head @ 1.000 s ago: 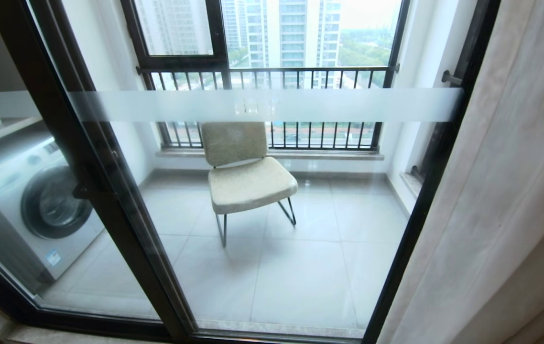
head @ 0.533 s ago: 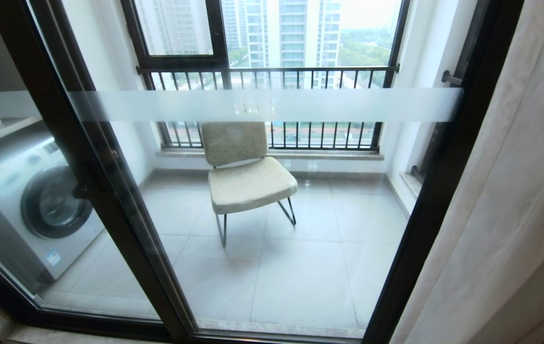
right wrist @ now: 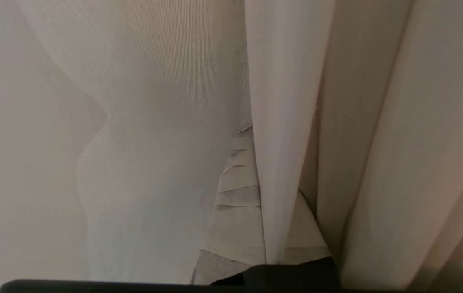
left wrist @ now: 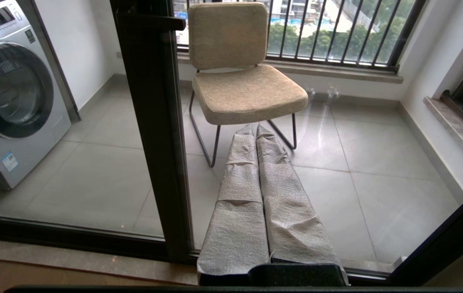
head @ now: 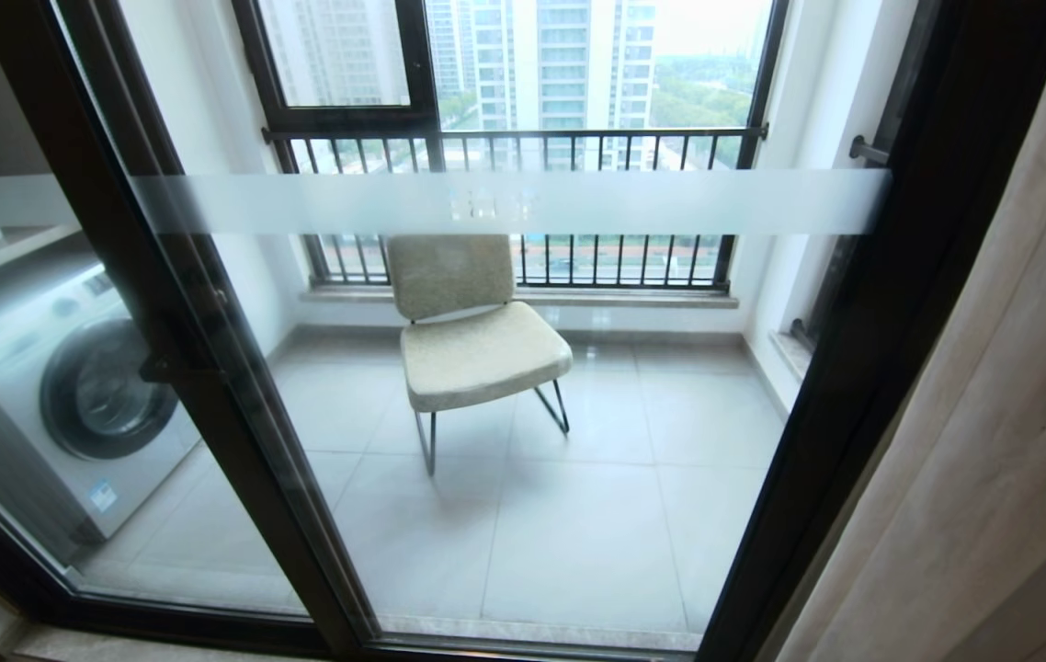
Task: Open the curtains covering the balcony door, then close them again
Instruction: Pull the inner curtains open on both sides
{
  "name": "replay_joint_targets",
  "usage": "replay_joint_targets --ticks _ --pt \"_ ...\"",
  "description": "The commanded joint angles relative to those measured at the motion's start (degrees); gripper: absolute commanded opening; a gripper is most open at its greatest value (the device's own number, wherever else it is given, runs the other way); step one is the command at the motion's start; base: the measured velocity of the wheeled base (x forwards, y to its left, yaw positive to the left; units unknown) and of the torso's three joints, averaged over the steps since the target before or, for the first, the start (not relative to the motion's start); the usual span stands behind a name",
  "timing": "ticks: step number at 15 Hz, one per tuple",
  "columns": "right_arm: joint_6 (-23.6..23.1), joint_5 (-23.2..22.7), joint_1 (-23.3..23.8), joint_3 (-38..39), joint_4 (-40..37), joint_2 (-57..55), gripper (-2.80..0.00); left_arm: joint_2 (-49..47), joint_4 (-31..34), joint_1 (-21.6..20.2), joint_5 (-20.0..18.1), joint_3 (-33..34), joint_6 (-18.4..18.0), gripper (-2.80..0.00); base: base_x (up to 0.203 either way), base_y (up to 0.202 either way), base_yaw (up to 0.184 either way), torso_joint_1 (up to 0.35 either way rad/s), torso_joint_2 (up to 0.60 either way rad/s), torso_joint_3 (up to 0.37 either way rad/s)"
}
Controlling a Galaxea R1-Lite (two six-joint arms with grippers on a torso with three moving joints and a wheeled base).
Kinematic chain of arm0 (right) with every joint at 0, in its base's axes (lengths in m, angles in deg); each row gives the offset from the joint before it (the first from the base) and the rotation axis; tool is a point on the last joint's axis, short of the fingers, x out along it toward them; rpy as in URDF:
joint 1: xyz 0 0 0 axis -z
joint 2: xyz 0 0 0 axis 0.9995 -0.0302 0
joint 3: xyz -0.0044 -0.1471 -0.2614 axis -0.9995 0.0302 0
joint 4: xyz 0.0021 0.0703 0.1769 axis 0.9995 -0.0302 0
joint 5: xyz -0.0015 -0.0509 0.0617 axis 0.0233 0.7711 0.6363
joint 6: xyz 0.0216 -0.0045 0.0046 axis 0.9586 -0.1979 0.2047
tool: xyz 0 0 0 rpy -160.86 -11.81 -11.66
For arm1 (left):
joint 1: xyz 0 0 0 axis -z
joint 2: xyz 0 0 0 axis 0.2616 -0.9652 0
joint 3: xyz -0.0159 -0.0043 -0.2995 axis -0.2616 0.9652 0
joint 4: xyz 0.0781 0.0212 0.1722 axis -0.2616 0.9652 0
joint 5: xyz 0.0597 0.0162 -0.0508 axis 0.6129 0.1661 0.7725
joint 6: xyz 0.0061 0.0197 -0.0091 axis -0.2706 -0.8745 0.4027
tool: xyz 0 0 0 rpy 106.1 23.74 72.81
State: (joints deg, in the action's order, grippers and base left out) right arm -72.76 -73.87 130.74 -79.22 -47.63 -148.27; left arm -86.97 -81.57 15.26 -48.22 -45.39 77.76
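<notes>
The cream-beige curtains (head: 1019,414) hang bunched at the right edge of the head view. The balcony door (head: 220,386), with dark frames and a frosted band (head: 505,202) across the glass, stands uncovered. Neither arm shows in the head view. In the right wrist view my right gripper (right wrist: 258,138) is buried in the curtains, shut on a fold (right wrist: 280,122) that runs down between its cloth-wrapped fingers (right wrist: 235,203). Sheer white fabric (right wrist: 93,122) lies on one side, the opaque layer (right wrist: 418,122) on the other. My left gripper (left wrist: 254,127) is shut and empty, low before the door glass.
Behind the glass stand a beige chair (head: 468,331) on the tiled balcony floor, a washing machine (head: 73,395) at the left, and a dark-framed window with a railing (head: 514,138). A black handle (head: 169,368) sits on the middle door frame. A stone sill (left wrist: 73,260) runs along the door's foot.
The curtain's edge has slid further right, baring more of the dark right door frame. The camera and the left arm have stayed still.
</notes>
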Motion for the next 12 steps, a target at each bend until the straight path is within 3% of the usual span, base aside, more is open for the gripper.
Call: replay_joint_targets --ticks 1,12 --pt "0.94 0.05 2.33 -1.89 0.25 -2.76 -2.80 0.02 -0.02 -0.01 0.04 0.00 0.03 -2.80 0.000 0.000 0.000 0.000 0.00 0.000" --pt "1.27 -0.04 10.44 -3.94 2.84 -8.64 -2.80 0.02 -0.02 -0.01 0.04 0.00 0.03 -2.80 0.000 0.000 0.000 0.000 0.00 0.000"
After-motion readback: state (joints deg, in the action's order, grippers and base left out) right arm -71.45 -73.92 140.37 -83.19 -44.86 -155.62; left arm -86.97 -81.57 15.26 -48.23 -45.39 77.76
